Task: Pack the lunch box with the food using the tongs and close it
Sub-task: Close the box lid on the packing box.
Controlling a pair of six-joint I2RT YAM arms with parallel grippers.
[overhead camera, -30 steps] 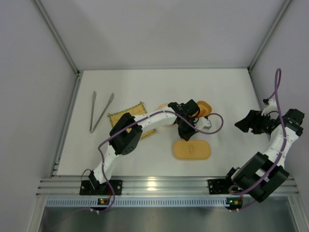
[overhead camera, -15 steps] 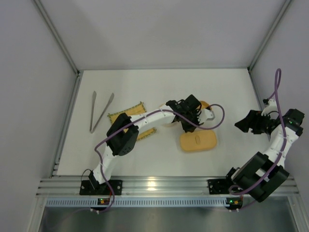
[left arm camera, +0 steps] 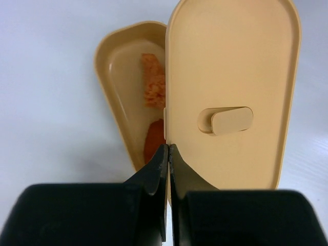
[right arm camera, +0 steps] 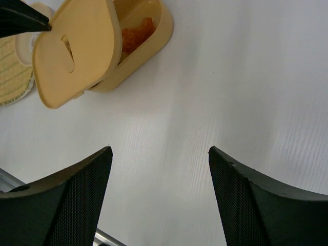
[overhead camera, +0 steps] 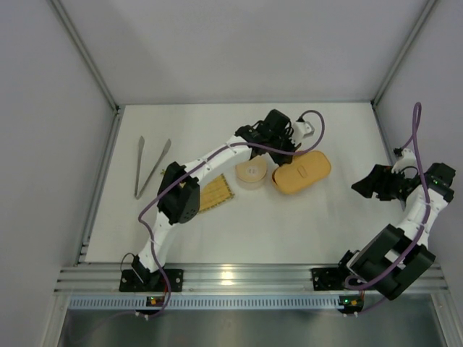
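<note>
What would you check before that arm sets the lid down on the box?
1. Grip: the left gripper is shut on the lid at its edge. Ok.
2. Alignment: the lid sits off to one side, leaving part of the lunch box uncovered. Not ok.
3. All food inside: only an orange-tan piece and a reddish-brown piece show; the lid hides the rest. Cannot tell.
4. The right gripper is open, empty and apart from the box. Ok.
5. The tongs lie far from the box. Ok.

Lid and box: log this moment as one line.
left gripper: shut on lid edge | lid: partly over box, offset | food: in box | right gripper: open, empty | tongs: lying apart
</note>
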